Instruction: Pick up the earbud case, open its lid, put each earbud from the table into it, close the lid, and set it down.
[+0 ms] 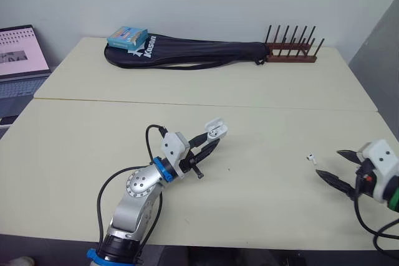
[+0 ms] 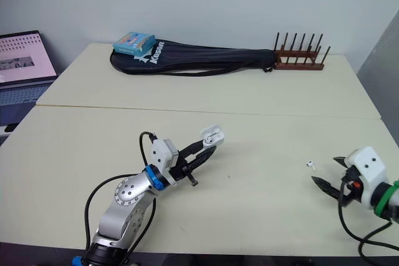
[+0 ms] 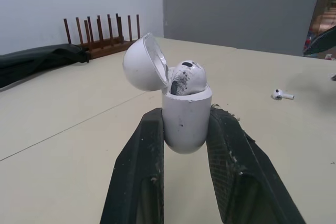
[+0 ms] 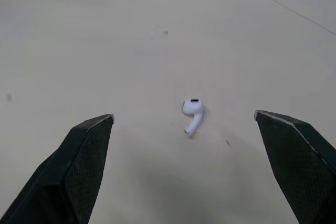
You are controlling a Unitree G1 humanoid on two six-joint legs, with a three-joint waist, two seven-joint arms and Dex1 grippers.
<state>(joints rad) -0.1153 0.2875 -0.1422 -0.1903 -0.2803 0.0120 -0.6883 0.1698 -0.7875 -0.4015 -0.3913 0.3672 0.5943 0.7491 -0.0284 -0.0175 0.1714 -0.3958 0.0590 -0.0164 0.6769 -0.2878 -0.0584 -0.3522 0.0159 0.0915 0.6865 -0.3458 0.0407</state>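
Fig.: Earbud case (image 3: 185,121), white, is held upright in the L gripper (image 1: 212,144) over the near half of the table (image 1: 262,101), about midway across. Its lid (image 3: 143,62) is hinged fully back, and 1 earbud (image 3: 188,77) sits in the open body, its rounded head above the rim. The L jaws are closed to the case's width, with 1 black finger (image 3: 149,150) pressing each side of the lower body. A 2nd earbud (image 4: 192,109) lies loose on the table to the R, well apart from the case. It is just ahead of the R gripper (image 1: 329,164), in line with the gap between the fingers and touching neither. The R jaws are spread wide and hold nothing; the tips are low, near the tabletop. Along the far edge, L to R: a blue box (image 1: 127,37) resting on the end of a black racket bag (image 1: 199,51), then a brown wooden peg rack (image 1: 292,51) touching the bag's narrow end. An open laptop (image 1: 22,54) stands off the table's L side.
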